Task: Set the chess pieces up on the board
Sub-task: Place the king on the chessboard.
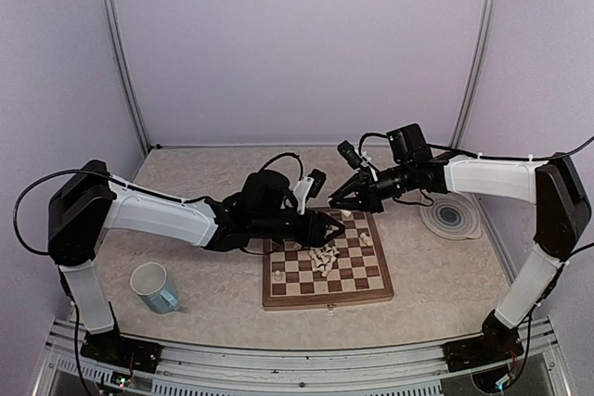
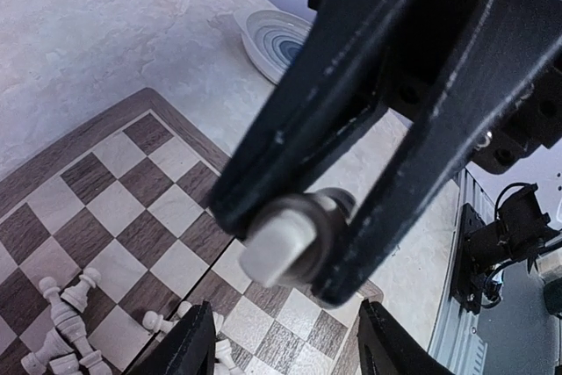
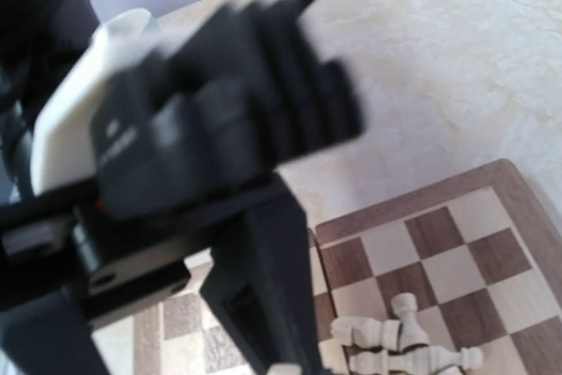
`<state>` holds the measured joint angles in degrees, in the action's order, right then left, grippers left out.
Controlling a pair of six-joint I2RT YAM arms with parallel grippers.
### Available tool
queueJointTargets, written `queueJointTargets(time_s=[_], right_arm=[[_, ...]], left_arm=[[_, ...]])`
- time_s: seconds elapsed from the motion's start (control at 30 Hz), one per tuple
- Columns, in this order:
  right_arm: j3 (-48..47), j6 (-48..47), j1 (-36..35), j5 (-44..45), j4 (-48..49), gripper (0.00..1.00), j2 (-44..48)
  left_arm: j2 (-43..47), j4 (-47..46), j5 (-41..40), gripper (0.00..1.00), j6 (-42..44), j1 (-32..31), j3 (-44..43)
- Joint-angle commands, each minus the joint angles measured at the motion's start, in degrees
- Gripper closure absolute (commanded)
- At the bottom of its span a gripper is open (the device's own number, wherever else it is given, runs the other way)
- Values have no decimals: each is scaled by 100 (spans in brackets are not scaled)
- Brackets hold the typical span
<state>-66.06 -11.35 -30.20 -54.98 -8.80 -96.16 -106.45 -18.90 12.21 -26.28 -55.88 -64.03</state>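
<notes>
The right tool (image 2: 294, 256) pinches one chess piece (image 2: 274, 252) and holds it over the board (image 1: 371, 289), near its 12 o'clock edge. The left tool (image 2: 285, 340) is just beside it, wide, with nothing in it. Most of the other chess pieces (image 1: 323, 259) lie in a heap near the middle of the board. On the table (image 1: 213, 183), a plate (image 1: 450, 217) sits at 2 o'clock from the board and a cup (image 1: 155, 287) at 9 o'clock.

Clutter of chess pieces (image 1: 323, 259) at board (image 1: 371, 290) centre
</notes>
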Motion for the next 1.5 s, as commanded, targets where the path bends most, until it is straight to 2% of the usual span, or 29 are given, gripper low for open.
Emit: queueJointTargets(time_s=[0.0, 0.13, 0.27, 0.4, 0.6, 0.73, 0.8, 0.87, 1.03, 1.47], right_arm=[[27, 64, 58, -264, 47, 100, -27], [176, 86, 84, -146, 95, 100, 0], [396, -204, 92, 611, -129, 100, -60], [758, -668, 101, 908, -301, 100, -71], [436, -707, 102, 2036, -660, 100, -709], [397, -766, 98, 2459, -775, 100, -954], [361, -796, 102, 2569, -837, 93, -1026], [301, -807, 99, 2651, -940, 81, -1105], [272, -792, 93, 2688, -1086, 68, -1036], [770, -1025, -112, 3563, -1485, 60, -631]], left_arm=[[218, -780, -4, 44, 118, -49, 241], [354, -941, -4, 45, 26, -61, 421], [554, -573, -187, 45, 27, -64, 470], [828, -79, -547, 45, 28, -13, 571], [885, -46, -586, 45, -139, 79, 659], [915, -52, -591, 45, -156, 79, 672], [920, -61, -588, 45, -158, 89, 688], [908, -75, -580, 46, -157, 87, 690], [847, -83, -514, 45, -158, 100, 690], [829, -123, -393, 45, -157, 193, 701]])
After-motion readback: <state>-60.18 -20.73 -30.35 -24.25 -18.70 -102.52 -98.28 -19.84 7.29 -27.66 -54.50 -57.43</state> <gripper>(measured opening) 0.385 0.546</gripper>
